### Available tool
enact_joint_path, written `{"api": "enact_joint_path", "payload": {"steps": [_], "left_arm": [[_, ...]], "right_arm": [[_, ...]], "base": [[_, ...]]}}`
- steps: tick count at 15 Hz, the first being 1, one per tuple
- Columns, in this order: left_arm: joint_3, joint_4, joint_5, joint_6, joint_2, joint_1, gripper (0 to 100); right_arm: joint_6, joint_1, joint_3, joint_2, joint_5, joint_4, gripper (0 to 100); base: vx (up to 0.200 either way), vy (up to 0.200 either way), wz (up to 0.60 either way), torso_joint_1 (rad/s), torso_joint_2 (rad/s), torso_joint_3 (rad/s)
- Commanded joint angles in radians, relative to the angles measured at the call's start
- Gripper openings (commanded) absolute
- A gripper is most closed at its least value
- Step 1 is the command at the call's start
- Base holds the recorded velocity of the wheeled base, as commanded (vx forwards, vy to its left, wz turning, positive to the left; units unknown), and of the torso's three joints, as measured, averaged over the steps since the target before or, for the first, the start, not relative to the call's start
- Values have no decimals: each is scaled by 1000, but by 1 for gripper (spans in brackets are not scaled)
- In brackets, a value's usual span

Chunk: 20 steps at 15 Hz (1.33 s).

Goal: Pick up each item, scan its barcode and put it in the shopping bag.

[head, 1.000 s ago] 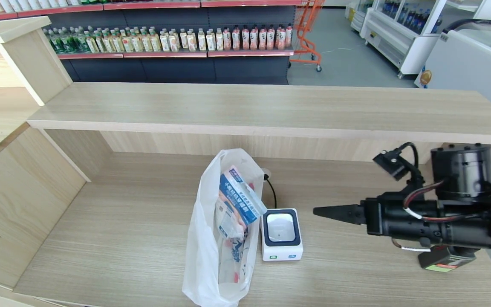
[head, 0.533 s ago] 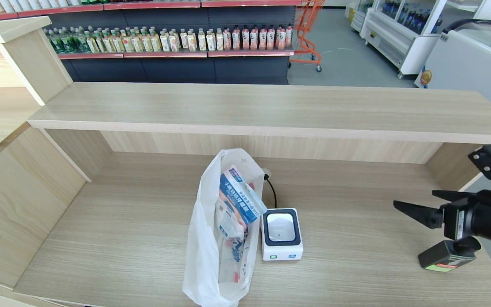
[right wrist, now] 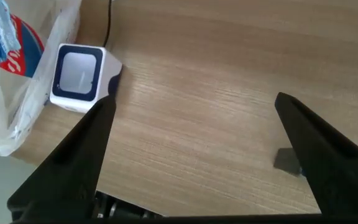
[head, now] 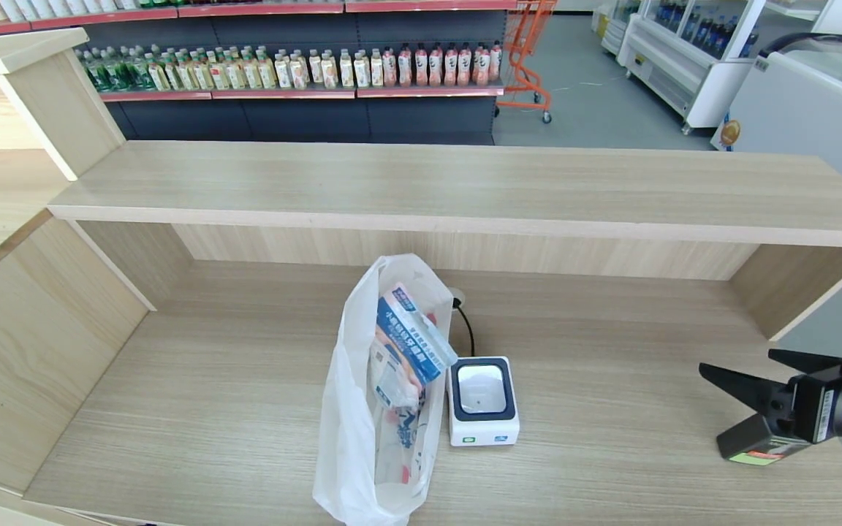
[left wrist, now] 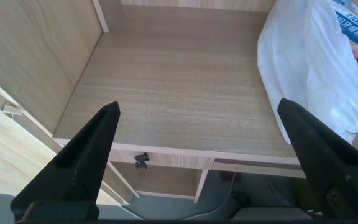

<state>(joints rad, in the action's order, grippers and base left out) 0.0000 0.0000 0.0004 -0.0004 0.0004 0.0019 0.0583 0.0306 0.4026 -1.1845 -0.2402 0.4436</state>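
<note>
A white plastic shopping bag [head: 351, 431] stands in the middle of the lower counter, with a blue-and-white packet [head: 412, 342] sticking out of its mouth. Right beside it sits the white barcode scanner [head: 482, 400] with its dark window facing up. My right gripper [head: 739, 363] hovers open and empty at the counter's right end, just above a small dark box [head: 757, 442] with a green and red label. In the right wrist view the gripper [right wrist: 194, 99] frames bare counter between the scanner [right wrist: 78, 76] and the box [right wrist: 286, 160]. My left gripper [left wrist: 199, 106] hangs open over the counter's near edge, left of the bag [left wrist: 316, 74].
A raised wooden ledge [head: 465, 183] runs along the back of the counter, and a side wall [head: 33, 351] closes its left end. The scanner's black cable [head: 467, 329] runs back to a hole in the counter. Bare counter [head: 209, 409] lies left of the bag.
My right arm has pulled back to the right, away from the scanner, to the counter's right end. Its fingers now show apart.
</note>
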Motion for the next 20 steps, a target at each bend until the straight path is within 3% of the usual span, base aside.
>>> {"api": "enact_joint_path", "payload": {"steps": [1,4,9,13,20], "left_arm": [[0,0,1,-1,1,1,100],[0,0,1,0,1,0,100],[0,0,1,-1,1,1,100],[0,0,1,0,0,1,100],[0,0,3,-1,0,1,100]], "right_arm": [[-8,0,-13,-1,-1,1,100],[-51,-1,-34,3,1,1,100],[-80,-5,-51,16,4,1,100],[-132,-46,-70,16,39,-11,100],[-144,-51,-57,91,38,-157,100]], "base": [[-200,0,0,7,2,2],[-200,0,0,6,1,-1],[0,0,0,0,0,0],[0,-200,0,1,1,1],[0,-200,0,3,3,2]]}}
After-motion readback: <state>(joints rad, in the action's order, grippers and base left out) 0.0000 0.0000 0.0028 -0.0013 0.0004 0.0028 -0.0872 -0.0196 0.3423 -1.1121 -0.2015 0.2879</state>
